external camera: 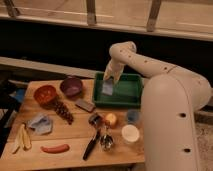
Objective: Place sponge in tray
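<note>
The sponge [107, 88] is a pale blue-grey block at the left end of the green tray [131, 96], which stands at the back right of the wooden table [70, 135]. My gripper [110, 76] points down over the tray's left part. Its tip is right at the sponge and seems to touch it. I cannot tell whether the sponge rests on the tray floor or hangs just above it.
A red bowl [45, 93], a purple bowl [71, 86], grapes [62, 110] and a dark block [85, 105] lie left of the tray. In front of it are an apple [110, 119], a blue cup [132, 116], a white cup [130, 134], utensils [95, 142], a sausage [55, 148], a banana [22, 137] and a cloth [41, 122].
</note>
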Motion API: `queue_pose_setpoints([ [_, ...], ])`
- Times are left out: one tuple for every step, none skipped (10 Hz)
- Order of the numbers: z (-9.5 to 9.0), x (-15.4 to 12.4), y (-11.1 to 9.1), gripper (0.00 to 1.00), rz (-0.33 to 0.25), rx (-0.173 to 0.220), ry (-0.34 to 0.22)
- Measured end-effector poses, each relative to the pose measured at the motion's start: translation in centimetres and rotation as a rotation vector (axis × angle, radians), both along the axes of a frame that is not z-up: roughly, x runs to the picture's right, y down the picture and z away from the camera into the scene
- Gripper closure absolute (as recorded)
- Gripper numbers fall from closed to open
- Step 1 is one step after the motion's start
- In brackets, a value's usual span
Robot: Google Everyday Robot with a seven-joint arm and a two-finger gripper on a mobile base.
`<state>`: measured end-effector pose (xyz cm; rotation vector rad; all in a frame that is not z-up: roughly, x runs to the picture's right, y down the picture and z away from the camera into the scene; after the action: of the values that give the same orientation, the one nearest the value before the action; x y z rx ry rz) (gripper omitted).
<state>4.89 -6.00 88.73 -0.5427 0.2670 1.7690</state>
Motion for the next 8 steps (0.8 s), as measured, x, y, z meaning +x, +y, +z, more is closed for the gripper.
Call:
queue_pose_setpoints([
  [-0.01, 0.00, -0.02, 0.97, 0.000, 0.000, 0.000],
  [-0.03, 0.08, -0.03, 0.95, 0.001, 0.001, 0.001],
  [-0.01, 0.16, 0.00, 0.91, 0.002, 0.000, 0.001],
  [-0.03, 0.10, -0.02, 0.93, 0.002, 0.000, 0.001],
  [-0.01, 0.06, -0.01, 0.97, 0.001, 0.000, 0.001],
  [-0.03, 0.09, -0.02, 0.99, 0.001, 0.000, 0.001],
  [-0.02, 0.15, -0.01, 0.94, 0.002, 0.000, 0.001],
  [0.00, 0.14, 0.01, 0.86, 0.002, 0.000, 0.001],
])
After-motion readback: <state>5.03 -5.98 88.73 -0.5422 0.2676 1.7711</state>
